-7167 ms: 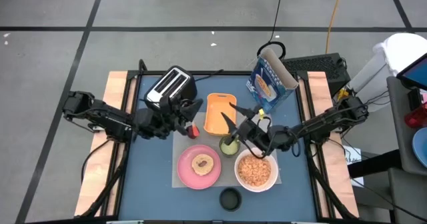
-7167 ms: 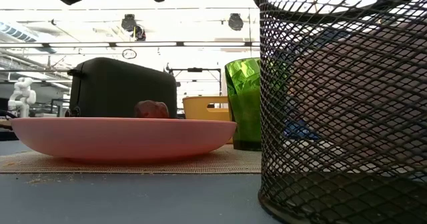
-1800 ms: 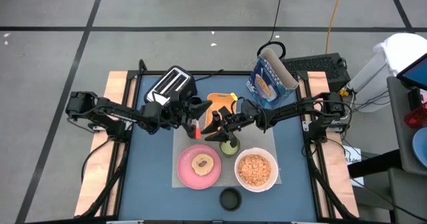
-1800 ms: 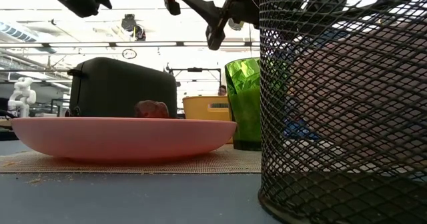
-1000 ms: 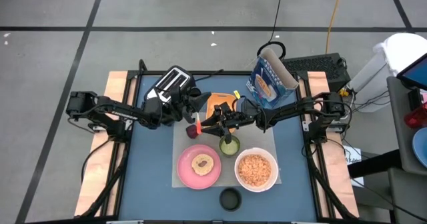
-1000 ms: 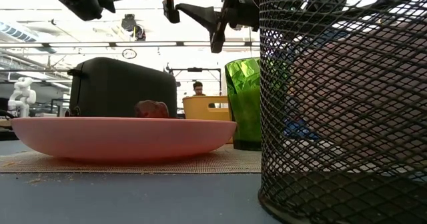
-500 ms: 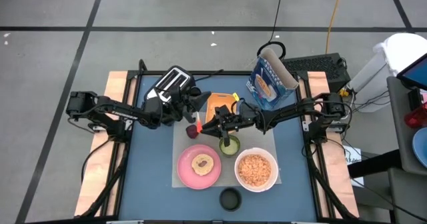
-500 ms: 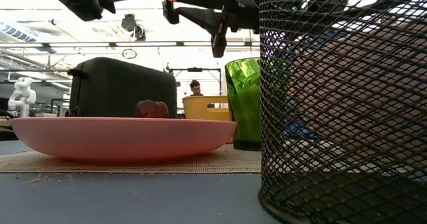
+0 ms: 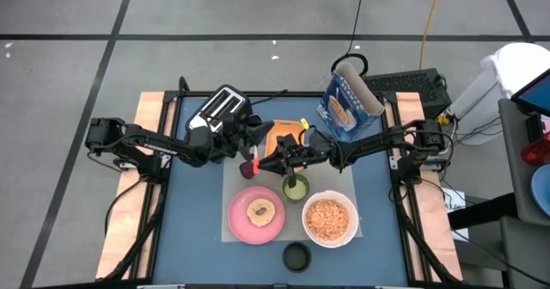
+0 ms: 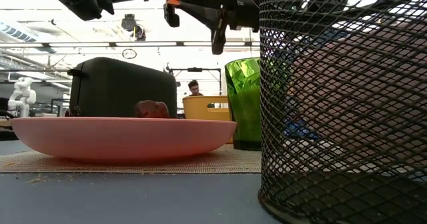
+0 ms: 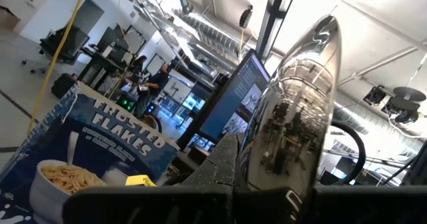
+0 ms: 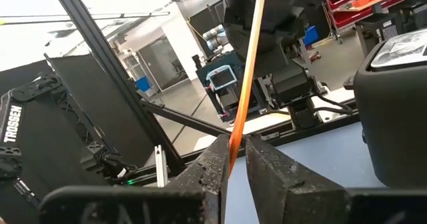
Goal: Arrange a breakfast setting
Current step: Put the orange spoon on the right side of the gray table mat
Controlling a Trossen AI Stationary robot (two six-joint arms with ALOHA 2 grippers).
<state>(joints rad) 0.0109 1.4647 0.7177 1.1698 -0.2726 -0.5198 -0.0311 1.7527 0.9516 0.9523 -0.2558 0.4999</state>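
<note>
A white round bowl (image 9: 330,220) is filled with tan cereal flakes. At 9 o'clock from it, a bagel (image 9: 260,210) is carried on a pink round plate (image 9: 236,224); in the low view a dark-red fruit (image 10: 152,109) is seen on that plate. A small green cup (image 9: 295,187) is set between plate and bowl, toward 12 o'clock, and what it holds cannot be told. An orange rectangular tray (image 9: 277,132) is largely covered by the arms. A black wire-mesh cup (image 9: 296,256) stands at the 6 o'clock edge.

Above the middle of the table, a red-handled spoon (image 9: 249,163) is clamped in the left gripper (image 9: 245,148), its silver bowl (image 11: 293,111) rising past the fingers. The right gripper (image 9: 273,162) is brought in from 3 o'clock; its fingers (image 12: 217,161) are held a little apart with the handle (image 12: 247,71) between them.

Plate, cup and bowl are laid on a beige mat (image 9: 236,237) on the blue table top (image 9: 193,229). A blue cereal box (image 9: 348,100) is placed at 1 o'clock, a black-and-silver toaster (image 9: 222,108) at 11 o'clock. A person (image 10: 193,87) is seen in the room beyond.

Bare table is left at 7 to 9 o'clock.
</note>
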